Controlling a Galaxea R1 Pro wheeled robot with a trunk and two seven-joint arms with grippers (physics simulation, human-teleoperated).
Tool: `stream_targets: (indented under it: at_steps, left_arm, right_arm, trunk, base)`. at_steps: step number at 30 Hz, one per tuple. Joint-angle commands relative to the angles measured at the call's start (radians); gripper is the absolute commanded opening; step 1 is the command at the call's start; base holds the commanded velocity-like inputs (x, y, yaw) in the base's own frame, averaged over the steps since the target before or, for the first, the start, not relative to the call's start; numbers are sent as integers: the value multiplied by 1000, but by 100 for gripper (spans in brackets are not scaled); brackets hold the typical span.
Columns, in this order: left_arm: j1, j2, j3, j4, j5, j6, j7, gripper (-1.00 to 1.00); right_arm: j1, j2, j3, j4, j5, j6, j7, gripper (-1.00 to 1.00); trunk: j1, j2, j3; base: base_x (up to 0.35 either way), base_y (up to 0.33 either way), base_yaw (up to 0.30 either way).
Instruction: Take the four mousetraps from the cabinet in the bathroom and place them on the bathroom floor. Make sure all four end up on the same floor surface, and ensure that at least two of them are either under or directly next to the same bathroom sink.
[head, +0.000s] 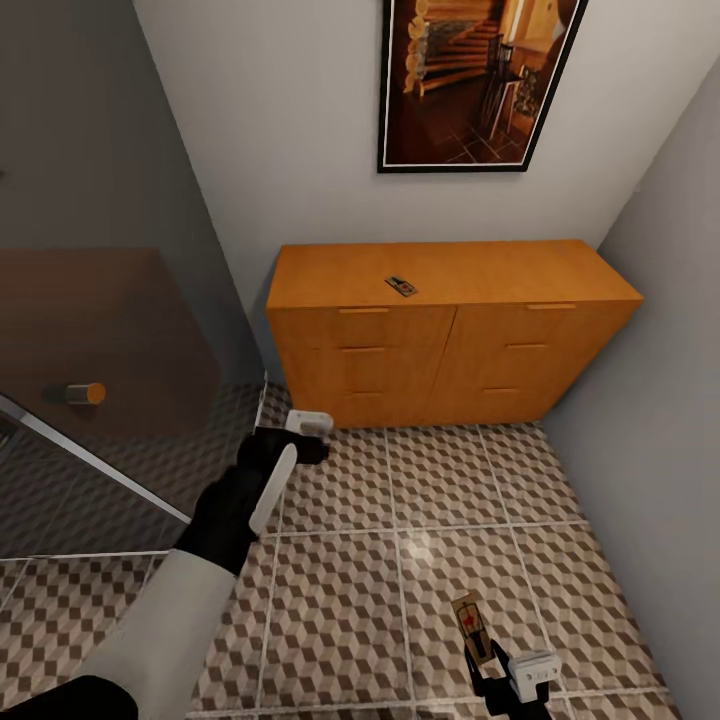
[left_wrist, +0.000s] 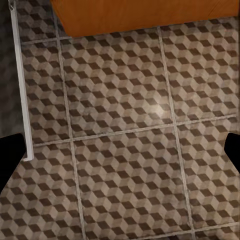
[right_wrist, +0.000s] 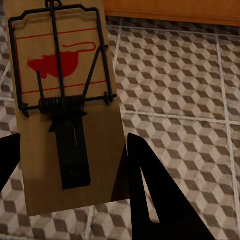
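Note:
The orange-brown cabinet (head: 450, 330) stands against the back wall, its drawers closed. One mousetrap (head: 401, 287) lies on its top, near the middle. A second mousetrap (head: 472, 625) hangs over the cube-patterned bathroom floor (head: 350, 600), with my right gripper (head: 492, 668) shut on its near end. The right wrist view shows this mousetrap (right_wrist: 65, 100) close up, a tan board with a black wire spring and a red mouse mark, between the dark fingers (right_wrist: 150, 195). My left gripper (head: 297, 440) hovers over the tiles just in front of the cabinet's left end (left_wrist: 150, 12), open and empty (left_wrist: 120, 155). The sink is out of view.
A glass partition (head: 100, 350) with a metal floor rail (left_wrist: 20, 85) closes off the left side. A grey wall (head: 660, 400) bounds the right. A framed picture (head: 470, 80) hangs above the cabinet. Open tiles lie between my two arms.

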Motion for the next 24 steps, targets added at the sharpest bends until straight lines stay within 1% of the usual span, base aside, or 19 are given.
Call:
stream_targets:
  at_steps: [1,3,5,8,10,12,17,24]
  left_arm:
    - [-3,-1,-2,-1,12,5,9,100]
    - [-6,-1,-5,-5,13,8,7,100]
    - [-7,-1,-19,-24,13,14,3,100]
    - [-8,3,-55,-92,14,35,0,100]
    - [-7,8,-85,-149,13,52,0,100]
    - [-6,12,-101,-179,13,59,0,100]
    - [-5,14,-111,-193,12,63,1,100]
    - [-5,13,-112,-197,12,64,1,100]
  right_arm:
    - [-1,-1,2,1,-13,-2,14,-100]
    - [-1,-2,2,1,-13,-2,13,-100]
    - [-1,-2,2,0,-13,-1,13,-100]
    - [-1,-2,2,0,-13,3,13,-100]
    - [-1,-1,2,1,-13,10,13,-100]
    - [-1,-1,2,0,-13,15,13,-100]
    - [-1,-1,2,1,-13,19,13,-100]
    - [0,-1,2,1,-13,19,13,-100]
  trunk:
    - [1,-2,-1]
    - [1,-2,-1]
    - [1,-2,-1]
    - [1,-2,-1]
    - [1,-2,-1]
    - [1,-2,-1]
    - [1,-2,-1]
    - [1,-2,-1]
  base:
    - [0,0,0]
    - [0,0,0]
    - [0,0,0]
    - [0,0,0]
    - [0,0,0]
    - [0,0,0]
    - [61,0,0]
    - [258,0,0]
